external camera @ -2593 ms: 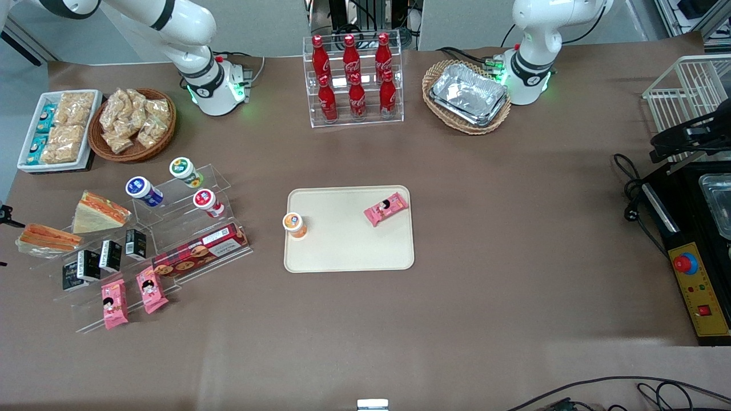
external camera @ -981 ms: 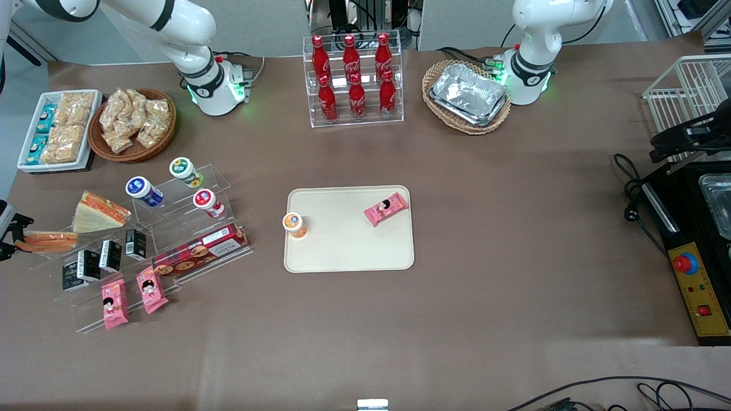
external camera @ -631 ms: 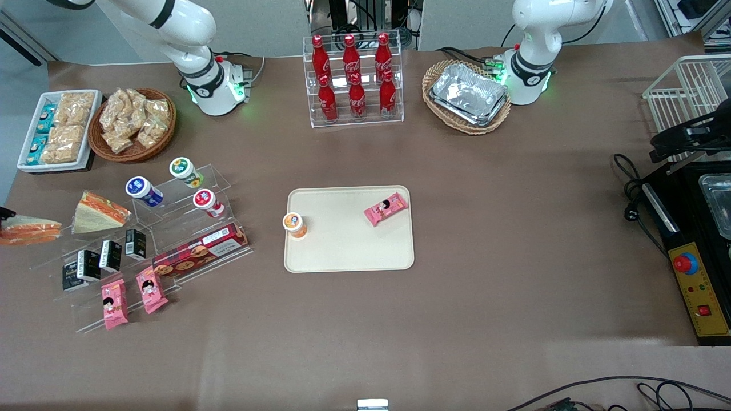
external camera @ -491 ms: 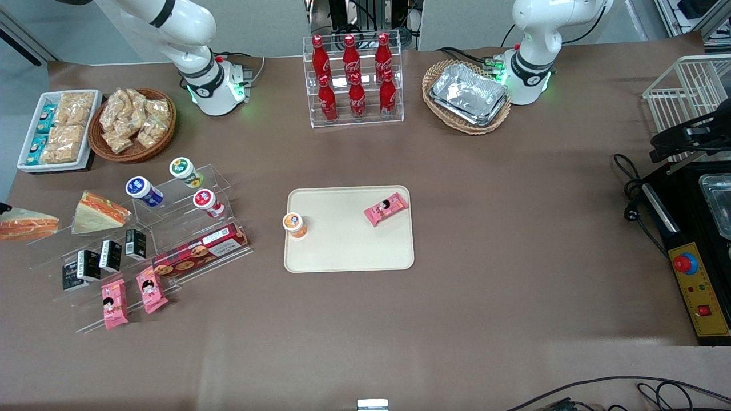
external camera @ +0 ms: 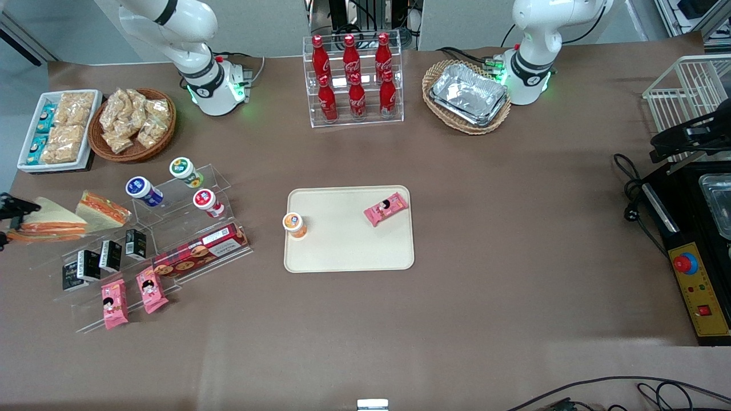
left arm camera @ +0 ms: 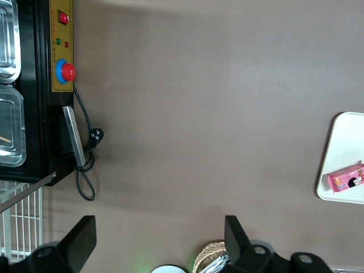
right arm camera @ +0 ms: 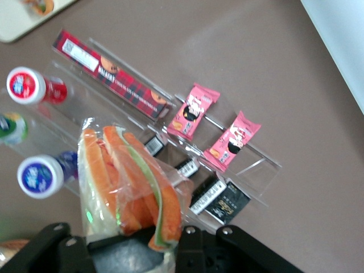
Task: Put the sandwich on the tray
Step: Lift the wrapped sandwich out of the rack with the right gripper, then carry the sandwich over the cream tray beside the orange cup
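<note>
The right arm's black two-finger gripper hangs at the working arm's end of the table, at the very edge of the front view, above the upper step of the clear acrylic display stand. Its fingers are clamped on the clear-wrapped triangular sandwich wedge with white bread, broad orange filling and a thin green strip, pinching the wide end of the wrapper; in the right wrist view the sandwich juts out from between the dark fingers, its layers turned edge-on and the plastic film crumpled around it. The wedge is held clear of the stand, its pointed end reaching toward the second wrapped wedge with redder filling and a pale bread face, which lies on the stand just beside it.

The flat cream-beige rectangular tray with rounded corners sits near the middle of the brown table, well apart from the sandwich. On the tray stand a small orange-lidded cup at the rim nearest the stand and a pink snack packet toward the parked arm's end.

Below the held sandwich, the stand carries a long red tartan biscuit box, two pink snack packets, small black cartons, and round cups with red and blue lids.
</note>
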`<state>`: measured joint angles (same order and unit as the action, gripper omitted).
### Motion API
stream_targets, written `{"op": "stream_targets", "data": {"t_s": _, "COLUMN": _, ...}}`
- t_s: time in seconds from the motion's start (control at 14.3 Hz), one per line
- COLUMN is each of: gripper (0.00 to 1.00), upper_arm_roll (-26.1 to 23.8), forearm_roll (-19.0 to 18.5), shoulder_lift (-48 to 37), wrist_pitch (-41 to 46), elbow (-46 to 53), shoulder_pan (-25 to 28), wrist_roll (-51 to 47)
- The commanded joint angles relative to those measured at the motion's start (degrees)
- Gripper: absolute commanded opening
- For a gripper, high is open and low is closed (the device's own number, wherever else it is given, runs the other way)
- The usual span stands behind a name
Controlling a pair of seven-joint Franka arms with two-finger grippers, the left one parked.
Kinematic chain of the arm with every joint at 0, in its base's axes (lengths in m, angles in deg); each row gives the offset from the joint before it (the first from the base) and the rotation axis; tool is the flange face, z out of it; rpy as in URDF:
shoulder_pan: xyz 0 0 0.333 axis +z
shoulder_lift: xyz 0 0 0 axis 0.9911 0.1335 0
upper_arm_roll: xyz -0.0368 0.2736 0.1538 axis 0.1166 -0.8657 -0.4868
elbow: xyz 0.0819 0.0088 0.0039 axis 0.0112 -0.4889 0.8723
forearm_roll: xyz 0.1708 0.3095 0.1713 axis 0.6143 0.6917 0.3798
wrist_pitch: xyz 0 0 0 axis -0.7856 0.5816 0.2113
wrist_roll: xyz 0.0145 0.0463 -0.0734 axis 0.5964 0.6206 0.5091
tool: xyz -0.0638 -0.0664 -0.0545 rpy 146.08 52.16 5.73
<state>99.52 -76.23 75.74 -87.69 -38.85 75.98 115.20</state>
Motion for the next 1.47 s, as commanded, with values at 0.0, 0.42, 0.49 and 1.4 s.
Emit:
{"op": "stream_targets", "data": {"t_s": 0.0, "gripper": 0.0, "upper_arm_roll": 0.1, "forearm_roll": -3.8, "shoulder_lift": -1.9, "wrist_pitch": 4.5, "elbow": 0.7, "shoulder_pan": 6.5, "wrist_roll": -15.7}}
{"op": "stream_targets", "data": {"t_s": 0.42, "gripper": 0.0, "upper_arm_roll": 0.0, "forearm_roll": -4.1, "shoulder_lift": -2.7, "wrist_pitch": 9.1, "elbow": 0.6, "shoulder_pan": 16.4, "wrist_roll": -40.1}}
{"op": "stream_targets", "data": {"t_s": 0.49, "gripper": 0.0, "upper_arm_roll": 0.1, "forearm_roll": -4.0, "shoulder_lift": -2.7, "wrist_pitch": 9.4, "elbow": 0.6, "shoulder_pan": 18.5, "wrist_roll": -43.9}}
{"op": "stream_targets", "data": {"t_s": 1.4, "gripper": 0.0, "upper_arm_roll": -0.3, "forearm_roll": -3.0, "shoulder_lift": -1.2, "wrist_pitch": 10.4, "elbow": -0.1, "shoulder_pan": 37.9, "wrist_roll": -95.2}}
